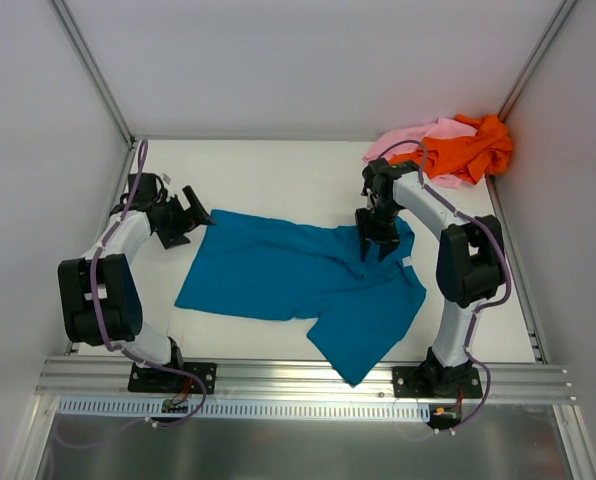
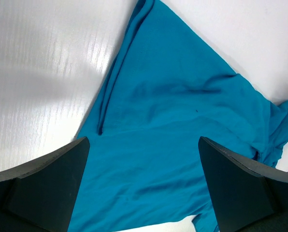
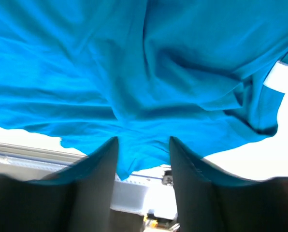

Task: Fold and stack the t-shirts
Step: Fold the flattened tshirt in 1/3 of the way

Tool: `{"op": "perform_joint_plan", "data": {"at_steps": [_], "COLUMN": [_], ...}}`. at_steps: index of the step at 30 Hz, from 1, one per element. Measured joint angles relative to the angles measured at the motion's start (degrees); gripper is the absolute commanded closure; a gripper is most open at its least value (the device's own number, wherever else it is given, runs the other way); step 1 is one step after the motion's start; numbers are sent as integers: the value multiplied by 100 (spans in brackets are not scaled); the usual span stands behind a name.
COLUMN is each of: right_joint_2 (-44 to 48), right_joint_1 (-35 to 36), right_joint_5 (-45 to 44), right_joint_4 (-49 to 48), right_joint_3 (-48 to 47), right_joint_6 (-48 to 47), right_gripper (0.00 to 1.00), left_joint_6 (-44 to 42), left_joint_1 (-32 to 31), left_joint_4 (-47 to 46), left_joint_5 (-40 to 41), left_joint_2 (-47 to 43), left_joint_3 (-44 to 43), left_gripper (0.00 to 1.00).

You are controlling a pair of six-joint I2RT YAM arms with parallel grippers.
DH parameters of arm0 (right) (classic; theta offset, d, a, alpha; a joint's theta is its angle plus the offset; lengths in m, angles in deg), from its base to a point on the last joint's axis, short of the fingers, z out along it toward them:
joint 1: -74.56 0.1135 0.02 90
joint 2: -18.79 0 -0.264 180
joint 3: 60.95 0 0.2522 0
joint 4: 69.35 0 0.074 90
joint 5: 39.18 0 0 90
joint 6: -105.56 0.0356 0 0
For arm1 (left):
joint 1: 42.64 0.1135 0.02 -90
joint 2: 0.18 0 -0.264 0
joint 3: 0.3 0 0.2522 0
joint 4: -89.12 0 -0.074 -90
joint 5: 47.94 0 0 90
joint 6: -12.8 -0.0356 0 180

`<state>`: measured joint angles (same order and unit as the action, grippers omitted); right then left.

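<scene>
From above, the rail carrying both arm bases is lying nearest. Beyond it the teal-blue t-shirt is sprawling crumpled on the desk, from just beside the left end effector to under the right end effector. The orange t-shirt and pink t-shirt are lying heaped behind the right one.

In the left wrist view, the fingers are standing wide, released, above teal cloth.

In the right wrist view, the fingers are standing partly apart, released, with a teal fold between them.
</scene>
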<state>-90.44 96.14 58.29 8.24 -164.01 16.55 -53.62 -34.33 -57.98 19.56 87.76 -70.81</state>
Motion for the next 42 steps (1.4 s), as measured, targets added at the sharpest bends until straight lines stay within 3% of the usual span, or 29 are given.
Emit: {"op": "perform_joint_plan", "data": {"at_steps": [5,10,21,28,42], "right_joint_2": [-13,-459,-1600,-1637,-1906], "right_joint_1": [-11,-149,-328,-568,-658], "right_joint_5": [-63,-98,-85,-48,164], "right_joint_4": [76,81,-245,-472,-400], "right_joint_3": [15,-863,-1279,-1058,-1204], "right_joint_6": [-26,-15,4,50,208], "right_gripper": [43,43,43,43,43], "left_joint_6": [46,251,284,131,-28], "left_joint_1": [0,-13,-420,-721,-990], "left_joint_4": [-63,-341,120,1056,1843], "left_joint_5": [-107,-557,-1113,-863,273], "left_joint_2": [140,457,2151,2608,2907], "left_joint_3": [-127,-398,-2094,-2756,-2835], "left_gripper": [1,1,1,1,1]}}
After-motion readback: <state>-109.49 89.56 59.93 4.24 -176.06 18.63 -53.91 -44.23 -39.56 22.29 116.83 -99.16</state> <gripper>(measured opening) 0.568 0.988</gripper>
